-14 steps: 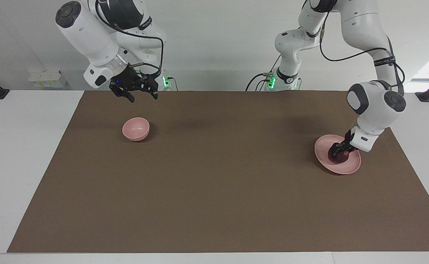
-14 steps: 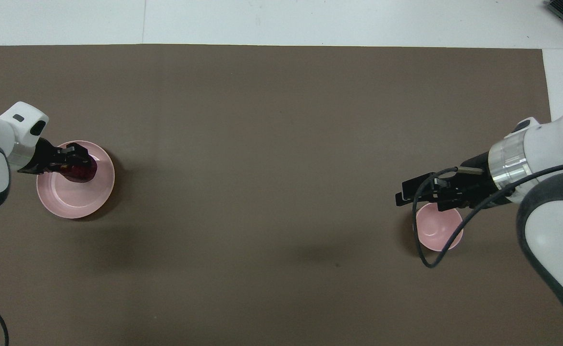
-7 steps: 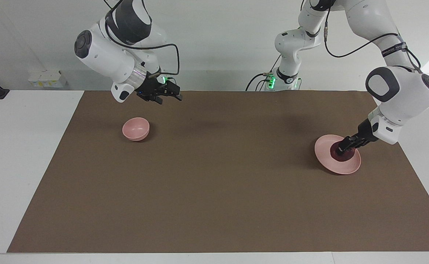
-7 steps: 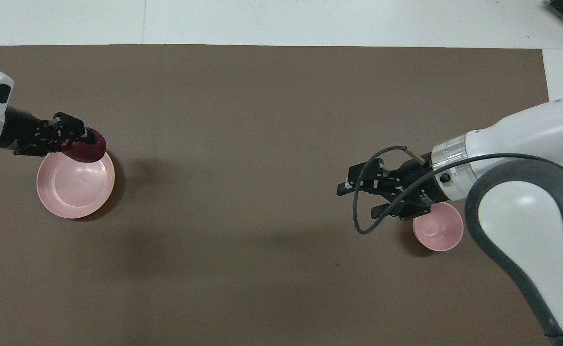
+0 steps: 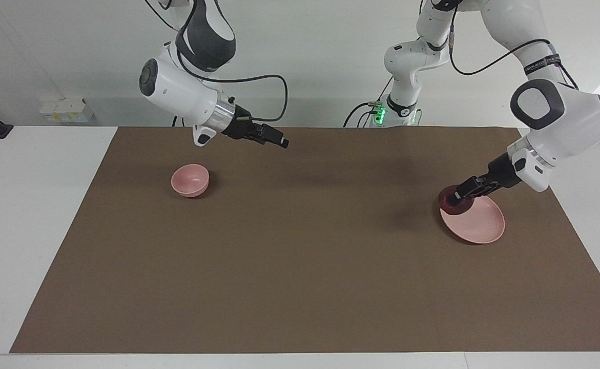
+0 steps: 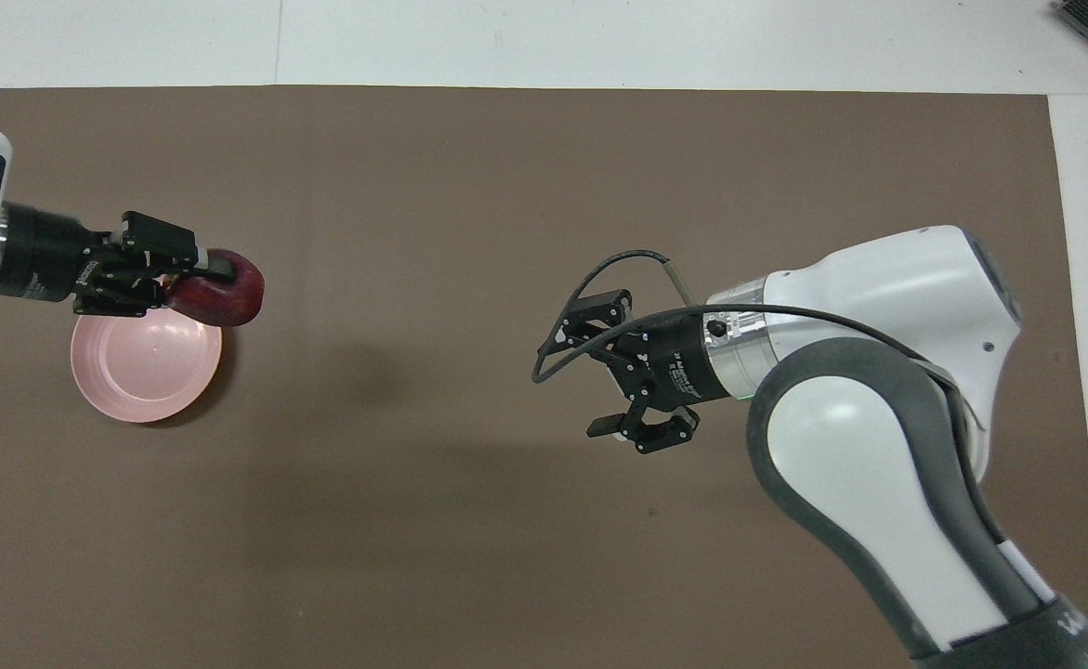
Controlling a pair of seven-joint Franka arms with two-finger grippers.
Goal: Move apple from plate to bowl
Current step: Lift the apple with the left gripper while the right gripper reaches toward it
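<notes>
The left claw (image 5: 457, 197) pinches the apple (image 5: 452, 202) and has lifted it off the plate (image 5: 476, 223) — a second ago the fruit sat low in the dish; now it hangs over the plate's rim on the side toward the bowl (image 5: 190, 180). The right claw (image 6: 613, 367), fingers spread, has swung out from above the bowl to hover over bare tabletop (image 5: 300, 266) between the two dishes. The pickup looks done — a handover seems likely, since the bowl lies well apart from the left claw.
</notes>
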